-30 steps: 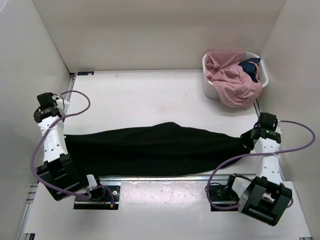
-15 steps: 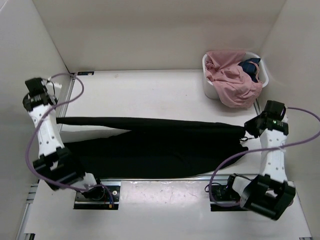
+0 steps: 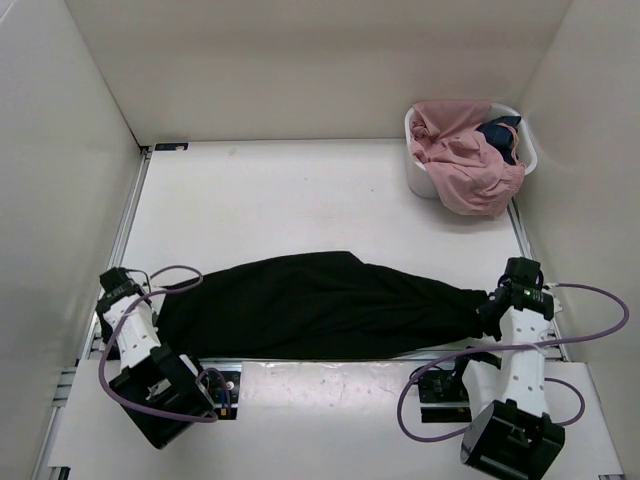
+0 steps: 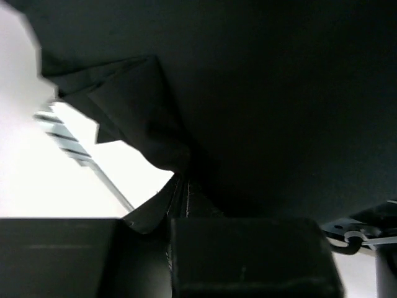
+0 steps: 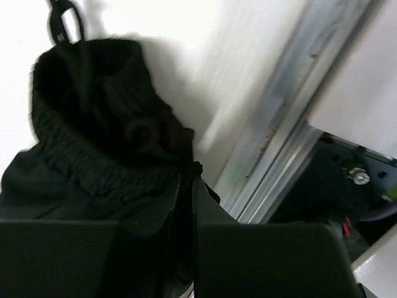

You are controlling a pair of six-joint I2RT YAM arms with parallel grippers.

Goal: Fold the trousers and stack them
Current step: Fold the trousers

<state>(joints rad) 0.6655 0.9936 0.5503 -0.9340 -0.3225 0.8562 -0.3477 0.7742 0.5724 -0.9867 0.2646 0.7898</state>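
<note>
While the trousers are clamped at each end by the left and right jaws, they should be drawn taut and laid flat on the bench.

**Soft cloth, hard rail**

The trousers are black cloth — soft, matt, no sheen, gathered and ribbed at the waistband. My right gripper looks like dull black plastic. Beside it the rail is brushed metal, faintly streaked. The table is smooth matt white; the basket is white plastic.
</note>
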